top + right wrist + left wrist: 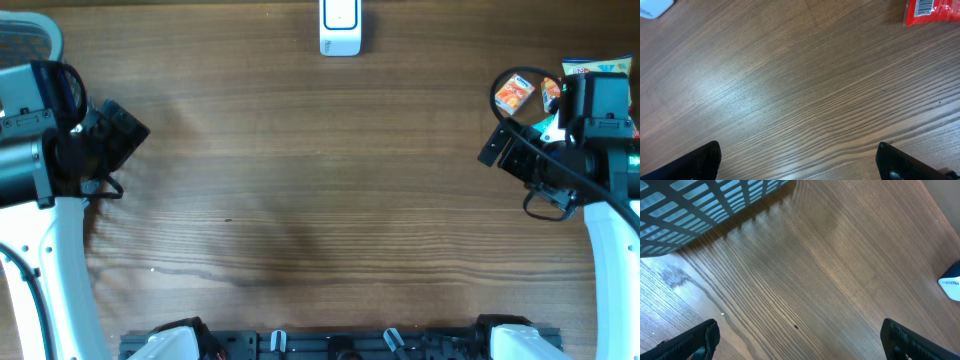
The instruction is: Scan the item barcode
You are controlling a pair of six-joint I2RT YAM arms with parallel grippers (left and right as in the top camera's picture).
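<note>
- A red crinkly plastic packet [932,10], barcode facing up, lies at the right side of the brown wooden table [300,200]. It is probably light, soft and slippery, so pinch an edge clear of the barcode.
- The right gripper [800,162] and left gripper [800,342] are both spread wide, holding nothing.
- Small orange packets [515,92] crowd the far right. A white scanner [340,28] stands far centre and a blue-grey lattice basket [690,210] far left.

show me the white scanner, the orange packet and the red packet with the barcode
white scanner [340,28]: overhead view, middle of its body
orange packet [514,94]: overhead view, centre of its face
red packet [938,14]: right wrist view, red film beside the barcode
</note>
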